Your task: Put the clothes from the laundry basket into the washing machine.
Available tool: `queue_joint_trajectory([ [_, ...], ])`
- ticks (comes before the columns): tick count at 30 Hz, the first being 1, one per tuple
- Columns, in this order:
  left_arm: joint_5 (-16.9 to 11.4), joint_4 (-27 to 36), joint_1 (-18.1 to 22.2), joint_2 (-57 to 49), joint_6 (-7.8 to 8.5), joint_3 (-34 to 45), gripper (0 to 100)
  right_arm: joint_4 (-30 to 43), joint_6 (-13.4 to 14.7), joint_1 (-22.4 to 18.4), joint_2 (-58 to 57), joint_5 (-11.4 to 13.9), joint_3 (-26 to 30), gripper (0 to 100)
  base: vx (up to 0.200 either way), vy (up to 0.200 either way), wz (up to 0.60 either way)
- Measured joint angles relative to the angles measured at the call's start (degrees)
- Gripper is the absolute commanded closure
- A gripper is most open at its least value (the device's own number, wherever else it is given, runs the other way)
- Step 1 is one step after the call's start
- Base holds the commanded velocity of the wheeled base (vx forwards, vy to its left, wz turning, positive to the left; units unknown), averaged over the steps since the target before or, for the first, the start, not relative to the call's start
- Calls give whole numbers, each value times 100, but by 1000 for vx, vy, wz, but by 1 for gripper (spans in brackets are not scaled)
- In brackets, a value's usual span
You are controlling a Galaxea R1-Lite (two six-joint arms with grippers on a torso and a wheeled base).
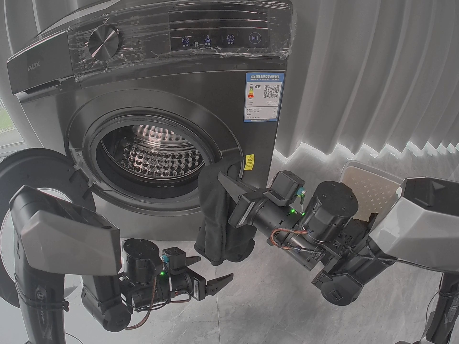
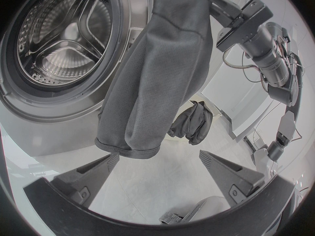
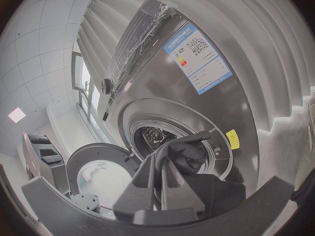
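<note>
1. Currently nearest: the left gripper point(image 1: 216, 283) sits low over the floor, fingers spread, holding nothing.
2. The right gripper point(image 1: 225, 177) has its fingers pinching the top fold of a dark garment point(image 1: 220, 230). The garment hangs free, just outside the washing machine point(image 1: 191, 91) opening.
3. The door point(image 1: 33, 168) is swung open, and the drum point(image 1: 158, 156) shows bare metal.
4. Farther right is the laundry basket point(image 1: 373, 187), with a second dark cloth point(image 2: 192, 122) bunched by it.
5. Judgement: nothing is loaded yet; this item and at least one more are left.
</note>
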Motion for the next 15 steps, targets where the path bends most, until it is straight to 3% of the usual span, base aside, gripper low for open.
queue_joint_trajectory([
  [13, 149, -5, -4, 492, -2, -630, 0, -9, 7, 41, 6, -101, 20, 100, 0, 0, 0],
  [14, 173, -7, -4, 521, 6, -663, 100, -11, 9, 46, 5, -104, 20, 100, 0, 0, 0],
  [15, 193, -7, -2, 540, 15, -680, 100, -9, 7, 49, 5, -104, 22, 100, 0, 0, 0],
])
